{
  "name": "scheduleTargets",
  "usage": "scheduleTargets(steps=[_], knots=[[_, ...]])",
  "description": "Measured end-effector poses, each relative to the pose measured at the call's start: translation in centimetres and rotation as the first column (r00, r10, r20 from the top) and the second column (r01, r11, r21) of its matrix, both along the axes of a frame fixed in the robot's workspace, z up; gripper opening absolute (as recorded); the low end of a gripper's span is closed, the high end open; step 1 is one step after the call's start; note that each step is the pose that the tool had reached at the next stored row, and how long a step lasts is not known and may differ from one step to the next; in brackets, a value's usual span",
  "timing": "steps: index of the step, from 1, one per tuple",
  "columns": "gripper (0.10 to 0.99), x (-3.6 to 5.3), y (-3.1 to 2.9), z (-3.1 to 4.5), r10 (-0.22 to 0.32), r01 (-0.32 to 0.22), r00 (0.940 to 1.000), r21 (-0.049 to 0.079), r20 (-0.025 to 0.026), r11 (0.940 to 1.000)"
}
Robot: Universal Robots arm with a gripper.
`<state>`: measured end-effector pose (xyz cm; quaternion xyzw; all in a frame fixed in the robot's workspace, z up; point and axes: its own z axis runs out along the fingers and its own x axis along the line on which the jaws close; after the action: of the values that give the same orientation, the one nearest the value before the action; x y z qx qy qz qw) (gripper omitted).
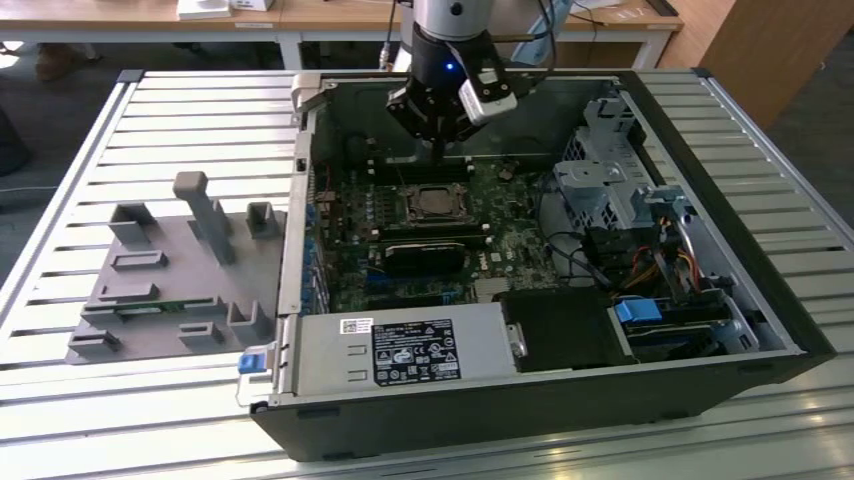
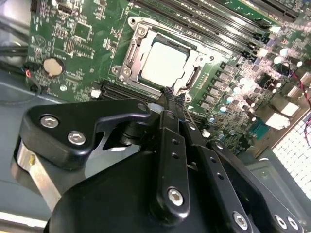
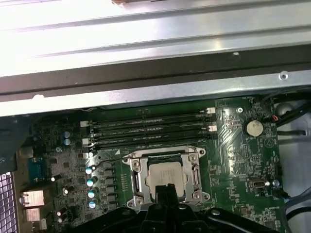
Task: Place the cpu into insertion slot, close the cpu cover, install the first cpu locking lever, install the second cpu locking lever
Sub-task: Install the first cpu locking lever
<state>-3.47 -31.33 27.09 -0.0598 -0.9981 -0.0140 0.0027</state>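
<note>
gripper (image 2: 171,95): fingers pressed together, tips in the air clear of slot
cpu (image 2: 163,63): lies in insertion slot (image 2: 125,72)
around: memory sticks (image 3: 150,130) just beside

The exterior view looks steeply down on the open computer case (image 1: 534,415), while both wrist views face the shared insertion slot (image 2: 127,65) (image 3: 137,183) closely from opposite sides.

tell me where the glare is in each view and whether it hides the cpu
First wrist view: the slatted table is blown white, the cpu evenly lit. Second wrist view: the cpu shines pale but is not hidden. Exterior view: the slatted table glares at lower left, the cpu shaded yet visible.
</note>
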Motion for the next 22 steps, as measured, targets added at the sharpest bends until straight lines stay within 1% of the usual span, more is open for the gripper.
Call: scheduleTargets(steps=[1, 3, 4, 6, 8, 13, 16, 20, 22], knots=[[0.106, 0.00, 0.00, 0.00, 0.008, -0.008, 1.0000, 0.006, 0.0002, 0.9999], [0.106, 0.00, 0.01, -0.01, 0.020, -0.020, 0.9998, 0.028, 0.0004, 0.9994], [0.106, 0.00, 0.00, -0.01, 0.026, -0.026, 0.9997, 0.035, 0.0007, 0.9990], [0.106, -0.02, 0.01, -0.02, 0.033, -0.033, 0.9994, 0.036, 0.0013, 0.9988], [0.106, -0.27, 0.00, -0.04, 0.036, -0.036, 0.9993, 0.037, 0.0022, 0.9987], [0.106, -1.64, 0.01, -0.25, 0.037, -0.038, 0.9993, 0.037, 0.0065, 0.9986], [0.106, -2.24, 0.00, -0.53, 0.039, -0.039, 0.9992, 0.037, 0.0088, 0.9985], [0.106, -3.37, 0.00, -0.73, 0.039, -0.039, 0.9991, 0.037, 0.0144, 0.9985], [0.106, -3.93, 0.01, -0.81, 0.039, -0.040, 0.9991, 0.037, 0.0163, 0.9985]])
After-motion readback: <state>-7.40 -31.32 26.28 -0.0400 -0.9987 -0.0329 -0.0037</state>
